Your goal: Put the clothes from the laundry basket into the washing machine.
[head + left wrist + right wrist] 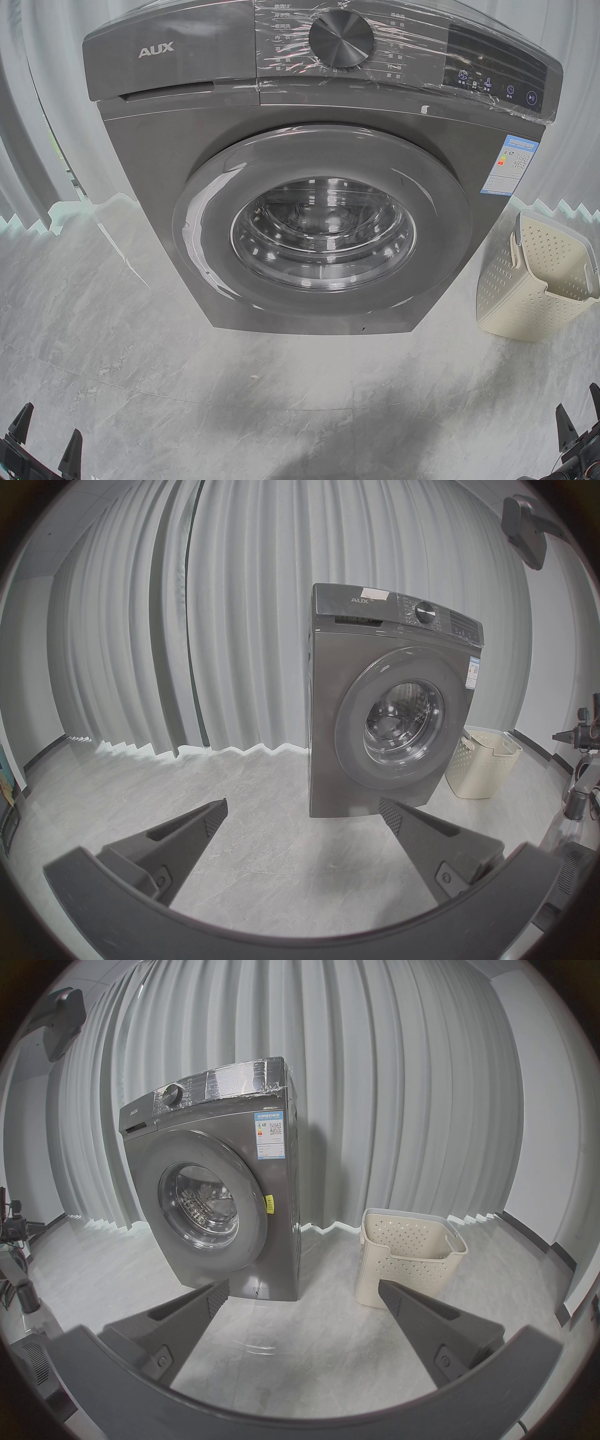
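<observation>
At the near left the left tool (51, 420) hangs low over the pale grey floor (250, 387), its two dark fingers spread wide with nothing between them. Ahead of it stands the grey washing machine (325, 187), upright on the floor with its front turned squarely towards the robot and a pleated curtain (25, 125) behind it. Its round door (322, 231) is shut flat against the front, and the shiny drum shows through the glass in the middle. A round dial (341, 39) sits in the top panel, under clear plastic wrap. Just right of the machine, near its front right corner but apart from it, is the cream laundry basket (544, 281). It stands upright on the floor with its open mouth facing up, its perforated walls and a handle cut-out at each short end in view. Its long axis seems to run roughly across, in line with the machine's front. At the near right the right tool (576, 397) is also low over the floor, well short of the basket, its fingers wide apart and holding nothing.
</observation>
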Controlling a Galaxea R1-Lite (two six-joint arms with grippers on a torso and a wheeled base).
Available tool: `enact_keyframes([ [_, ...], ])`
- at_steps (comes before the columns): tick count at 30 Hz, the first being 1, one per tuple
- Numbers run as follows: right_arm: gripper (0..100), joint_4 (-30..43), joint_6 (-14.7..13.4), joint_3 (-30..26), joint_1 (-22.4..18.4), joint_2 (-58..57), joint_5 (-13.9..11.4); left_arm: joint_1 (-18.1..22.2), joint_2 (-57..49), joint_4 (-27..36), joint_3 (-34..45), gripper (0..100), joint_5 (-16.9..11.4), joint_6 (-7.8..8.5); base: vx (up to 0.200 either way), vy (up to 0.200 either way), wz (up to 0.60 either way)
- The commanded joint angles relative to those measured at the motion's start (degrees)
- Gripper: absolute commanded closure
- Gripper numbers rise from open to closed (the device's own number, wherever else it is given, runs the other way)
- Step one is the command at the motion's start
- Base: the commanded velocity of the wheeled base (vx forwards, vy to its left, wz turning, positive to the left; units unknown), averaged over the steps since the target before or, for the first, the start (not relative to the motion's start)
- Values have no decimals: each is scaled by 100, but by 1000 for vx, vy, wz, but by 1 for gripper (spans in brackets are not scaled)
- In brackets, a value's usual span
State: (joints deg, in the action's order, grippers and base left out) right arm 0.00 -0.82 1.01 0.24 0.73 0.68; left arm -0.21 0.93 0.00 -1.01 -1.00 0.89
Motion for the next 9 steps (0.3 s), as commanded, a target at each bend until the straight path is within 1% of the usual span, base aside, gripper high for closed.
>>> enact_keyframes([
  [1, 0, 0, -6, -101, -7, -73, 2, 3, -57, 0, 101, 0, 3, -1, 0, 0, 0],
  [9, 0, -9, 38, -101, 11, -73, 2, 3, -57, 0, 101, 0, -6, 8, 0, 0, 0],
])
